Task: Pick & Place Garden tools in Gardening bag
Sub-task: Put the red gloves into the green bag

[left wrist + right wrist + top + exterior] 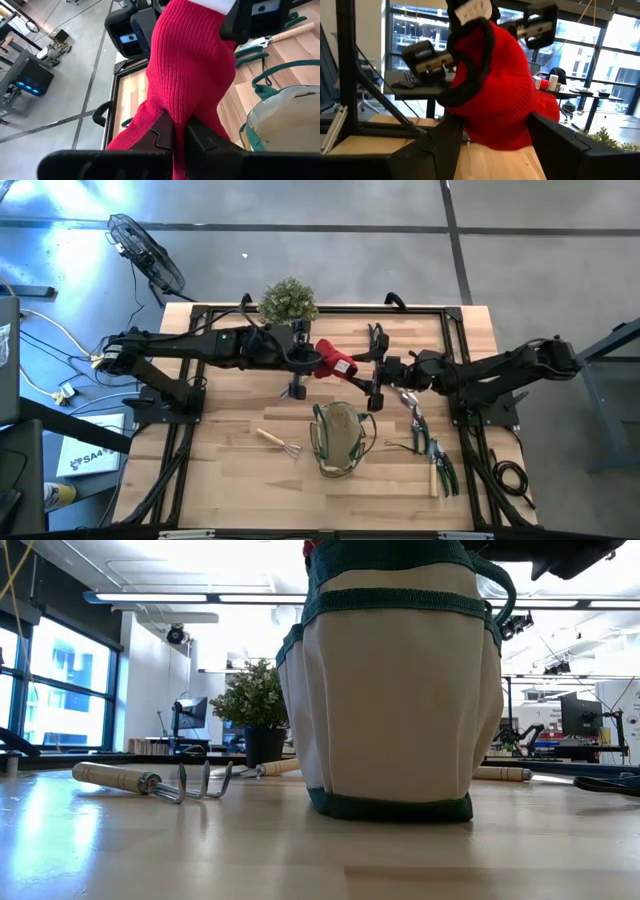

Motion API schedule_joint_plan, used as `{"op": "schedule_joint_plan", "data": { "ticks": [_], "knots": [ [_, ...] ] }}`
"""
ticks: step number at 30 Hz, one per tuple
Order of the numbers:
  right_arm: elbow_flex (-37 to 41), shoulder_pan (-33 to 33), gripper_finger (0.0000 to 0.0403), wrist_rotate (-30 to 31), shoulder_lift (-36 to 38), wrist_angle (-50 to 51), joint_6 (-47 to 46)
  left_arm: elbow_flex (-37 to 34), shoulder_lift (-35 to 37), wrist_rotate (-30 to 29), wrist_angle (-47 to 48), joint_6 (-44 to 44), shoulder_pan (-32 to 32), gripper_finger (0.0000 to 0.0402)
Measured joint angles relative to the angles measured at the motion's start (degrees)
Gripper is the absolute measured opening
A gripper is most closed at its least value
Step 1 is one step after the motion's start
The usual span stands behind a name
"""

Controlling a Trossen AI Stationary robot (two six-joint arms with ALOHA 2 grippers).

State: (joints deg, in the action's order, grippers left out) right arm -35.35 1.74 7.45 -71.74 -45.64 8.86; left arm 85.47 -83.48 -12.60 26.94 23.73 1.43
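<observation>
A red knit glove (333, 364) with black trim hangs in the air between my two grippers, just beyond the far side of the gardening bag (340, 438). My left gripper (312, 362) is shut on its one end. My right gripper (362, 370) is half open around the other end. The olive and tan bag stands upright on the table, mouth up, and is in the middle of the low view (395, 690). A wooden-handled rake (278, 442) lies flat to the left of the bag and also shows in the low view (150, 780). Green-handled pruners (435, 452) lie to its right. My left gripper (179, 137) pinches the glove's narrow end (175, 117) between its two fingers, coming level from the table's left. The red knit (190, 75) runs straight out from the fingers, clear of the table. My right gripper (492, 135) has the glove's bulky end (520, 125) between its two fingers, which stand fairly wide apart, one on each side. It comes level from the table's right. The glove (495, 90) is clear of the table.
A bushy potted plant (289, 300) stands at the far edge, behind my left arm. More tools (412, 408) lie near the far edge (378, 335) and under my right arm. Bare wood lies along the near edge.
</observation>
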Motion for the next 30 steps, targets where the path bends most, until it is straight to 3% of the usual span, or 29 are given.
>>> {"op": "schedule_joint_plan", "data": {
  "ticks": [7,24,30],
  "knots": [
    [-0.54,-1.61,0.0216,-4.64,-0.99,-1.96,0.0,0.0,0.0,0.48,-0.26,0.0,0.02,0.001],
    [-6.96,-1.97,0.0215,-6.46,-5.48,1.85,0.42,0.02,0.07,1.7,1.25,0.07,0.04,0.001],
    [-6.97,-1.97,0.0169,-8.05,-5.55,2.05,0.47,0.02,0.07,1.95,1.75,0.04,0.09,0.001]
  ]
}}
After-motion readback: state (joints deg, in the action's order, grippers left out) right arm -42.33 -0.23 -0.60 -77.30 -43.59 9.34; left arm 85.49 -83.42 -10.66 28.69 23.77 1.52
